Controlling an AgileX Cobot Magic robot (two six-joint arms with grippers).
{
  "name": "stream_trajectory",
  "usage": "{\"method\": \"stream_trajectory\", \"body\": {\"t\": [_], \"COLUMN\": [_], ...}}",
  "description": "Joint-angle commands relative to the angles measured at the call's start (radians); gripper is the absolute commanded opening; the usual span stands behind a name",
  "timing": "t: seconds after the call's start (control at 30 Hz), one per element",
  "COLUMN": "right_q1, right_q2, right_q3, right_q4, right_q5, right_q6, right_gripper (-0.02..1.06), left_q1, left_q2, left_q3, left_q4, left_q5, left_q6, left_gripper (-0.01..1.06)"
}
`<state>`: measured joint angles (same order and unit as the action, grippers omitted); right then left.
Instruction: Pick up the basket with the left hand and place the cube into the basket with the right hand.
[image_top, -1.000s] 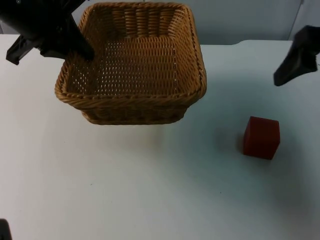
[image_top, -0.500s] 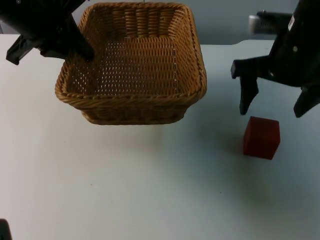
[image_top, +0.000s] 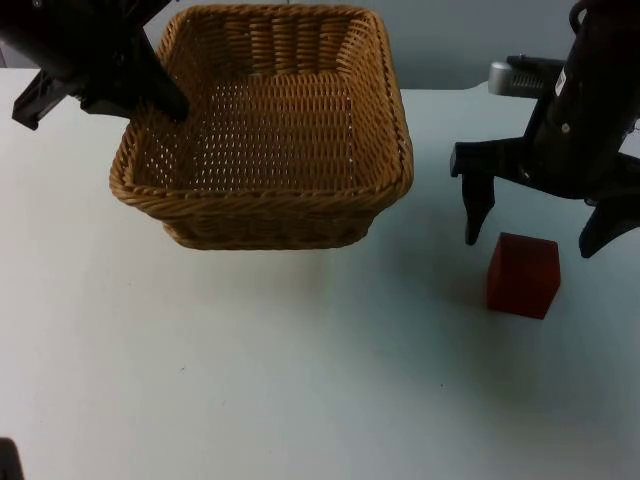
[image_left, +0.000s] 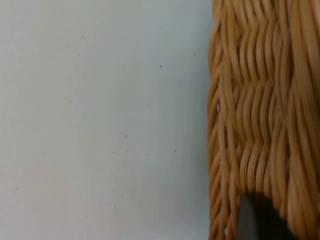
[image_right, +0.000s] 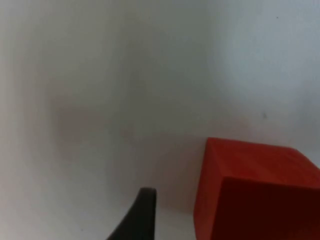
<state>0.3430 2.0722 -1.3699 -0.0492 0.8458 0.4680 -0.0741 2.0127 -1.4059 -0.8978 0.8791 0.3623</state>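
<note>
Top view: the wicker basket (image_top: 265, 130) is near the table's (image_top: 250, 380) far edge, left of the middle, its shadow lying on the table under its near wall. The left tool (image_top: 160, 100) is at the basket's far left corner, its fingers spread wide, one over the left rim there. The red cube (image_top: 523, 274) stands on the table toward the right edge, well apart from the basket, with bare white table between them and all along the near edge. The right tool (image_top: 535, 225) hangs over the cube's far side, its two fingers spread wide, one fingertip (image_top: 474, 232) just beyond the cube's left side and the other off the cube's right side. No writing can be read on the cube or the basket.

Left wrist view: the basket's woven wall (image_left: 260, 115) runs beside open table (image_left: 100, 120), and a dark fingertip (image_left: 250, 220) lies against the weave.

Right wrist view: the cube (image_right: 255, 190) rests on the table (image_right: 100, 100), with one black fingertip (image_right: 140, 215) just beside it, not touching, and open table beyond.
</note>
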Motion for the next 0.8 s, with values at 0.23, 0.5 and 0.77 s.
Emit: {"method": "stream_trajectory", "body": {"t": [0.23,0.5,0.77], "right_q1": [0.004,-0.003,-0.003], "right_q2": [0.021,0.004,-0.107], "right_q3": [-0.006,-0.031,-0.203], "right_q4": [0.000,-0.120,-0.209], "right_q5": [0.017,0.086,0.142], "right_q6": [0.026,0.061,0.017], "right_gripper": [0.79,0.00,0.00], "left_q1": [-0.002,-0.002,-0.002], "left_q2": [-0.020,-0.020,-0.020], "left_q3": [-0.006,-0.006,-0.006], "left_q4": [-0.034,-0.034,-0.034], "left_q5": [0.006,0.006,0.006], "left_q6": [0.001,0.001,0.001], "left_gripper": [0.00,0.00,0.00]}}
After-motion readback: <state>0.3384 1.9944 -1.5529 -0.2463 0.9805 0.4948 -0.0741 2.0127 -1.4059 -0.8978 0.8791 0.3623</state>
